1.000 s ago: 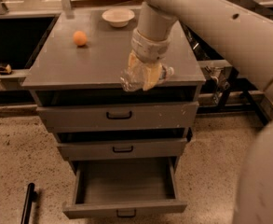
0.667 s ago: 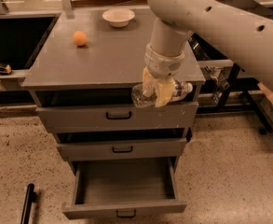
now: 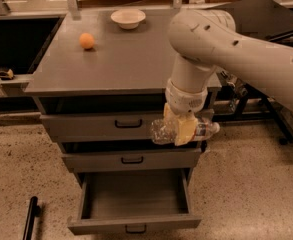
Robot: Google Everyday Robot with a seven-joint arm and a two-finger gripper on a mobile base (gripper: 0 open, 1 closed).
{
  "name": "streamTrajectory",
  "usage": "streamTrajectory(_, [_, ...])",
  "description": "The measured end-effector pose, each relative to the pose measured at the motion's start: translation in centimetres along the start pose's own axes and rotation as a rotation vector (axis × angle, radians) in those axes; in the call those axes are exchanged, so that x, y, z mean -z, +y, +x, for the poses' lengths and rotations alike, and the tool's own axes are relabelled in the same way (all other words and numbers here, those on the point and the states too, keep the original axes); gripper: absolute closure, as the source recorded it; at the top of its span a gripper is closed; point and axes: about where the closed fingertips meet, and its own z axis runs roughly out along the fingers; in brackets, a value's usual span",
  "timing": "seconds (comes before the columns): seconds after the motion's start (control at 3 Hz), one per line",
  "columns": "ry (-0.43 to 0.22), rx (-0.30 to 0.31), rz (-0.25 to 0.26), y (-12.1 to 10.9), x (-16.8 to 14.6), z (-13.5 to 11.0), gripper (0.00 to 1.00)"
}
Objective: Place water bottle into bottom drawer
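The water bottle point(image 3: 163, 132) is clear crinkled plastic and lies sideways in my gripper point(image 3: 181, 129), its white cap point(image 3: 215, 128) pointing right. The gripper's yellowish fingers point(image 3: 185, 130) are shut on the bottle's middle. It hangs in front of the cabinet's right side, level with the top drawer front point(image 3: 101, 125). The bottom drawer point(image 3: 136, 226) is pulled open below, its grey inside showing and nothing in it. The bottle is above the drawer's right half.
On the grey cabinet top point(image 3: 121, 59) sit an orange ball-like fruit point(image 3: 86, 40) and a white bowl point(image 3: 128, 18). The middle drawer point(image 3: 131, 160) is shut. A black bar point(image 3: 30, 219) lies on the speckled floor at left. Dark equipment stands to the right.
The gripper has carried the bottle down and to the right, from the cabinet's top edge to in front of the top drawer.
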Motion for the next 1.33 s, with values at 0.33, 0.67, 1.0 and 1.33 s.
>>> streamTrajectory(0.33, [-0.037,-0.008,-0.003,0.3,-0.6,-0.5,1.0])
streamTrajectory(0.67, [-0.033,-0.007,-0.002,0.3,-0.6,-0.5,1.0])
streamTrajectory(1.0, [-0.109,-0.024,0.025,-0.1,-2.1,0.2,1.0])
streamTrajectory(1.33, [-0.351,-0.02,0.026,0.9,-9.4,-0.5,1.0])
